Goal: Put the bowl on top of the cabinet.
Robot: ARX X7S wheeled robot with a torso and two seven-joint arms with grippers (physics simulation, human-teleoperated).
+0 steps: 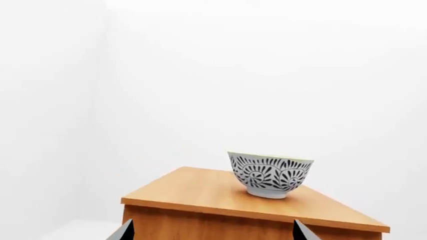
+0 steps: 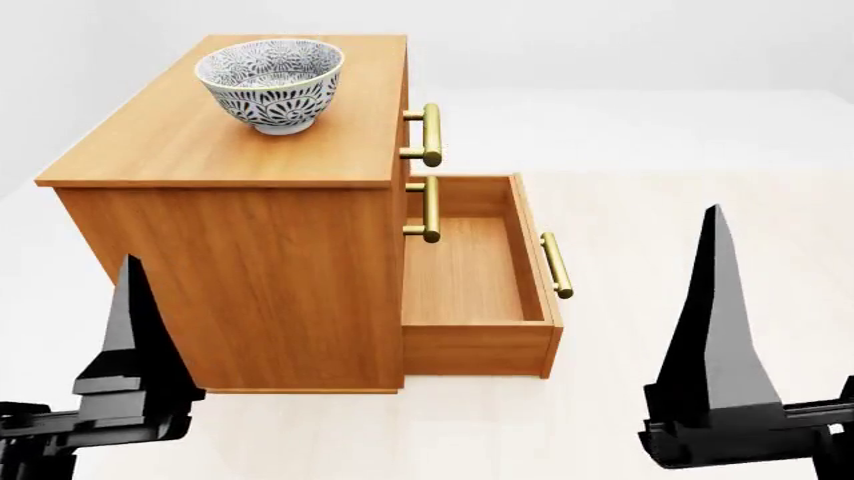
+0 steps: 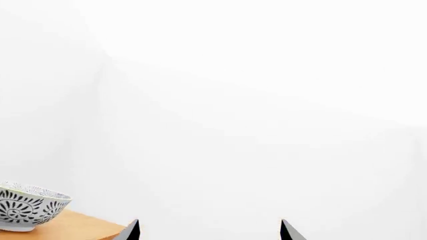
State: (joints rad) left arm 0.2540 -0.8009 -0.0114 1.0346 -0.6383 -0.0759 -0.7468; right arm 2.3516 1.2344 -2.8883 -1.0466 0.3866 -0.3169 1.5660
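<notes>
The task is judged to be essentially done: the bowl is seen standing upright on its foot on the flat top of the cabinet, set toward the near end of the top and nearer the edge above the drawer fronts than the opposite edge. Nothing is touching it. No further placing appears to be needed; at most a retreat of the arms could be left.

The left gripper is shown with its fingertips spread apart and nothing between them, well short of the bowl. The right gripper is likewise spread and empty, off to the side of the cabinet's top.

The bowl is seen as small, round and footed, white with a dense dark blue-grey leafy pattern outside and inside and a paler centre. The cabinet is orange-brown wood with brass bar handles; its lowest drawer is pulled out and shown bare inside.
</notes>
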